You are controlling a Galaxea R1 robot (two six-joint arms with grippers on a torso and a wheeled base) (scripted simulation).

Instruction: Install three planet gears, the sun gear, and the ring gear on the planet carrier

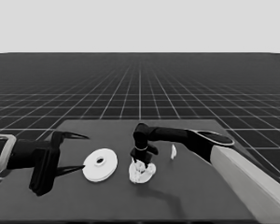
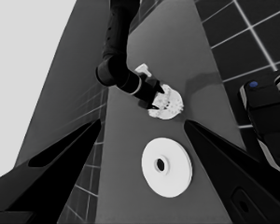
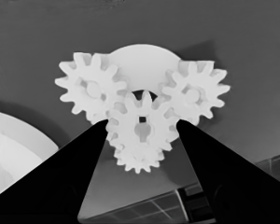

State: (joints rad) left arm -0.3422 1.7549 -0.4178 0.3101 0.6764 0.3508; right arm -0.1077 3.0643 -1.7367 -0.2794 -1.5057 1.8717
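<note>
Larger round part (image 1: 100, 164) flat, gears (image 3: 140, 130) meshed on smaller round part (image 3: 141, 58)

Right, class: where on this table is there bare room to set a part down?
Bare: the table's near strip before the larger round part, and the far strip behind it. Crowded: where the right gripper hangs over the gears, thin white piece beside; left gripper parked left.

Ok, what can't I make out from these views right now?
Fourth gear: seen in no view; right gripper covers the stack in head view.
Smaller round part: mostly under three gears, right wrist view.
Larger round part: cut by that view's edge.
Thin white piece: too small.
</note>
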